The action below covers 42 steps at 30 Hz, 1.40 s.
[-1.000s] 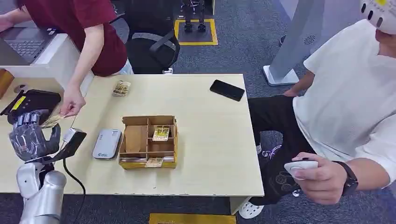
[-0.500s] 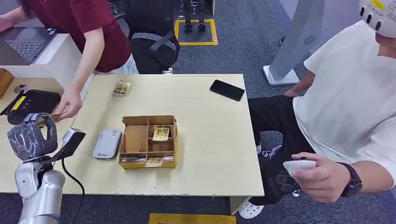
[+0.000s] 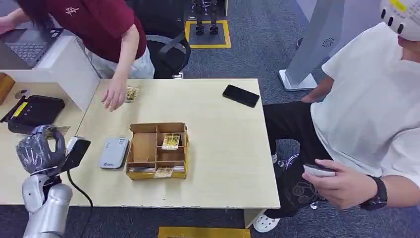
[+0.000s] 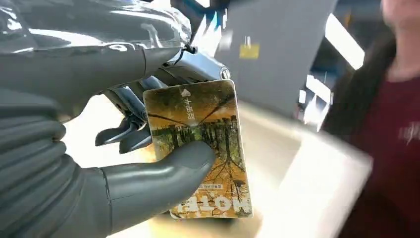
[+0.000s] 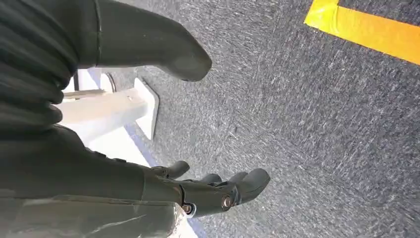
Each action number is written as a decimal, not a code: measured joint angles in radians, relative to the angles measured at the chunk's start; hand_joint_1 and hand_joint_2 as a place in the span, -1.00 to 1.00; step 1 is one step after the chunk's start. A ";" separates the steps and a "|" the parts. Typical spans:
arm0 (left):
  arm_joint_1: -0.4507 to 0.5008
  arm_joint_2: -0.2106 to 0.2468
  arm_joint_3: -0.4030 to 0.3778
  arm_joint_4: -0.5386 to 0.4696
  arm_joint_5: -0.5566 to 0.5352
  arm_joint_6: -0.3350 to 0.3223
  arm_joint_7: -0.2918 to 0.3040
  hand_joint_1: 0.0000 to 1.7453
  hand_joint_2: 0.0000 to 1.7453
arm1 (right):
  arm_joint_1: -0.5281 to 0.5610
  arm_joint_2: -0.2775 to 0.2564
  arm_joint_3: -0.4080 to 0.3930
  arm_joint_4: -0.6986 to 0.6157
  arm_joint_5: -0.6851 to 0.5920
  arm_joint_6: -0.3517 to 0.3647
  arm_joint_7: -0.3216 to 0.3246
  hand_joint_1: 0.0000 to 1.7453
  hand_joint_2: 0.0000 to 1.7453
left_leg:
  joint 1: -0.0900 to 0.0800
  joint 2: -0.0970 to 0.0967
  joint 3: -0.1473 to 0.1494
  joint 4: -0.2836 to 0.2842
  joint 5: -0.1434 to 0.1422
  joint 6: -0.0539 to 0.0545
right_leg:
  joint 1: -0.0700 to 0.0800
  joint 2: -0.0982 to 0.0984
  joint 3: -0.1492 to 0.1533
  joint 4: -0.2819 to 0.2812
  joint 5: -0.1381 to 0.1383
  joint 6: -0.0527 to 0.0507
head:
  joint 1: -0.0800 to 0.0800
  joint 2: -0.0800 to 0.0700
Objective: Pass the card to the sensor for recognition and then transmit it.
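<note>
My left hand [image 3: 38, 148] is raised over the table's near left corner and pinches a yellow-brown hotel card [image 3: 55, 130]. In the left wrist view the thumb [image 4: 163, 171] presses on the card [image 4: 208, 134] and the darker fingers lie behind it. The black camera with a cable right beside that hand is mounted on my left wrist. The white card reader [image 3: 113, 152] lies flat a little further right. My right hand [image 5: 198, 191] hangs over grey carpet with its fingers apart and nothing in it.
A cardboard organiser [image 3: 143, 148] with cards sits mid-table. At the far left edge a person in red reaches a hand [image 3: 114, 94] to a card stack [image 3: 131, 93]. A black terminal [image 3: 34, 110] lies left, a phone [image 3: 240, 95] far right. A seated person in white [image 3: 366, 114] holds a small device.
The person in red has let go of the card and drawn the hand back to the stack at the far edge. My left hand keeps the card, held slightly further right.
</note>
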State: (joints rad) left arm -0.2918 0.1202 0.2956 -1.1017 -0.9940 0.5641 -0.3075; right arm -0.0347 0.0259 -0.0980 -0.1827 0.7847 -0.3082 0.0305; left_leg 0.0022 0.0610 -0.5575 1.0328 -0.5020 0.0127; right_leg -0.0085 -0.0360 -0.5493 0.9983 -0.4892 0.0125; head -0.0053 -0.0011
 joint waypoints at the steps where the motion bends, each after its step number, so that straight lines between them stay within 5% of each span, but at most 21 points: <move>1: 0.010 0.002 -0.014 0.001 0.024 -0.032 0.001 1.00 1.00 | 0.000 0.000 -0.003 0.000 0.002 0.000 0.000 -1.00 1.00 | 0.000 0.000 0.000 0.000 0.000 0.000 | 0.000 0.000 0.000 0.000 0.000 0.000 | 0.000 0.000; 8: 0.090 0.004 -0.101 -0.015 0.292 -0.363 -0.061 1.00 1.00 | 0.001 0.000 -0.028 0.000 0.013 -0.001 -0.005 -1.00 1.00 | 0.000 0.000 0.000 0.000 0.000 0.000 | 0.000 0.000 0.000 0.000 0.000 0.000 | 0.000 0.000; 17: 0.139 0.020 -0.162 -0.051 0.496 -0.596 -0.047 1.00 1.00 | 0.001 0.000 -0.054 0.000 0.021 -0.003 -0.005 -1.00 1.00 | 0.000 0.000 0.000 0.000 0.000 0.000 | 0.000 0.000 0.000 0.000 0.000 0.000 | 0.000 0.000; 35: 0.008 -0.037 -0.172 -0.029 0.402 -0.395 0.187 1.00 1.00 | 0.001 0.002 -0.073 0.000 0.063 -0.010 0.012 -1.00 1.00 | 0.000 0.000 0.000 0.001 0.000 -0.001 | 0.000 0.000 0.000 0.000 0.001 0.000 | 0.000 0.000; 42: -0.066 -0.064 -0.190 0.063 0.344 -0.378 0.225 1.00 1.00 | 0.000 0.003 -0.073 0.000 0.081 -0.011 0.008 -1.00 1.00 | 0.000 0.000 0.000 0.001 0.000 -0.001 | 0.000 0.000 0.000 0.000 0.001 0.000 | 0.000 0.000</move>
State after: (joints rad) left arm -0.3581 0.0557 0.1053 -1.0383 -0.6505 0.1866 -0.0820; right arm -0.0350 0.0290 -0.1709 -0.1827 0.8656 -0.3189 0.0381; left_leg 0.0022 0.0610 -0.5575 1.0339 -0.5016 0.0121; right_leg -0.0085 -0.0359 -0.5495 0.9984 -0.4883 0.0125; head -0.0053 -0.0011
